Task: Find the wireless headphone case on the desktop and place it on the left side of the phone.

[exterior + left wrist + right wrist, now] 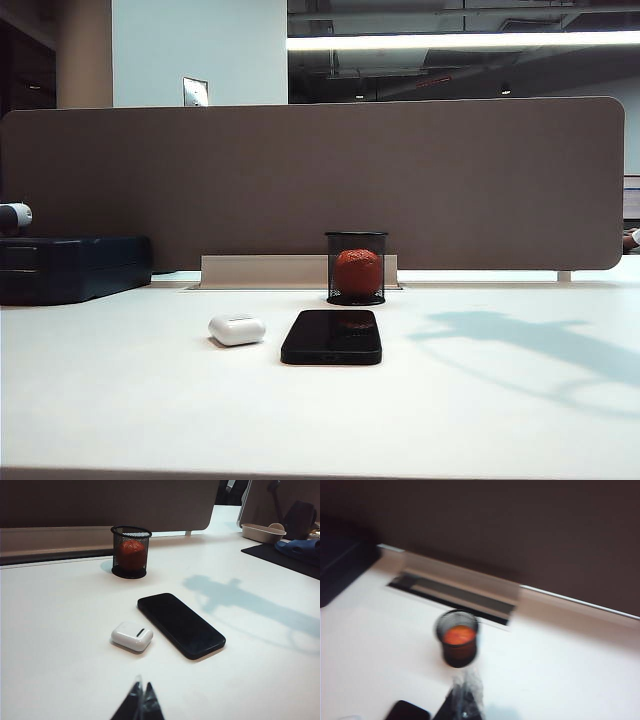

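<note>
With the case [237, 329] already left of the phone [332, 336], I see both jaws clenched empty, left gripper [141, 700] low before the case, right gripper [465, 700] high up, well clear of the phone.

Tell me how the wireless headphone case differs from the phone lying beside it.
The wireless headphone case is glossy white; the phone is glossy black. The case is a small rounded pebble; the phone is a flat rectangle, several times larger. The case stands taller off the desktop; the phone lies thin. Both rest on the desktop, close together but apart, the case left of the phone.
</note>
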`<state>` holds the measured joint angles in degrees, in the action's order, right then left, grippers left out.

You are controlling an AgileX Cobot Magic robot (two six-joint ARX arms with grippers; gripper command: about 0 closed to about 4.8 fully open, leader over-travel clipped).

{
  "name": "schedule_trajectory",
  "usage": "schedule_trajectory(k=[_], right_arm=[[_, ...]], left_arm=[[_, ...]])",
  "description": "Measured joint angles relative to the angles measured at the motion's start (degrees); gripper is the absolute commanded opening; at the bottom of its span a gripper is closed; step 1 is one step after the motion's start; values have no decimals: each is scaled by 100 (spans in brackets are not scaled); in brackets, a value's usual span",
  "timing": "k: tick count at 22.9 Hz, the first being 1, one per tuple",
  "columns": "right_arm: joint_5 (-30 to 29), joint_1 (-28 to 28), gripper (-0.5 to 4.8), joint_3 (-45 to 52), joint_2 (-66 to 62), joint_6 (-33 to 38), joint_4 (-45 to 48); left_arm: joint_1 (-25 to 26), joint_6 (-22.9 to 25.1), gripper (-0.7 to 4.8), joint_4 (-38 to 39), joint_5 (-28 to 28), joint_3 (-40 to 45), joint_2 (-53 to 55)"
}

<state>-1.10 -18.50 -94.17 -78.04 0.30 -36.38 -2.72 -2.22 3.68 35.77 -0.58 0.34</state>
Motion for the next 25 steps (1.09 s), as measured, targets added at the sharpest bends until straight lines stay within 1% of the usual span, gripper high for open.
schedule_trajectory(k=[4, 5, 7, 8, 11, 15, 17, 19, 20, 23, 24, 25], right_arm=[[-4, 970, -2, 7, 520, -201, -542], [-26, 1117, -2, 7, 605, -221, -634], [-39, 1589, -2, 7, 901, -396, -964], [-63, 1696, -2, 7, 975, -433, -1021], [-389, 2170, -2, 118, 1469, -466, -1078], [-435, 2406, -2, 564, 2041, -466, -772], [-463, 2581, -2, 1117, 2444, -466, -481], [-494, 2688, -2, 1578, 2726, -463, -407], [-501, 2682, -2, 1961, 2951, -420, -348], [-540, 2675, -2, 2728, 3447, -319, -74], [-540, 2675, -2, 2933, 3589, -313, -11], [-588, 2675, -2, 3342, 3856, -302, 173]], left_arm=[[0, 0, -5, 0, -192, 0, 0], [0, 0, -5, 2, -195, 0, 0], [0, 0, -5, 0, -240, 0, 0], [0, 0, -5, 0, -243, 0, 0], [0, 0, -5, 2, -251, 0, 0], [0, 0, -6, 2, -299, 0, 0], [0, 0, -6, 2, -411, 0, 0], [0, 0, -6, 0, -647, 0, 0], [0, 0, -5, 2, -870, 0, 0], [0, 0, -6, 2, -1268, 0, 0], [0, 0, -6, 0, -1443, 0, 0], [0, 0, -6, 2, -1716, 0, 0]])
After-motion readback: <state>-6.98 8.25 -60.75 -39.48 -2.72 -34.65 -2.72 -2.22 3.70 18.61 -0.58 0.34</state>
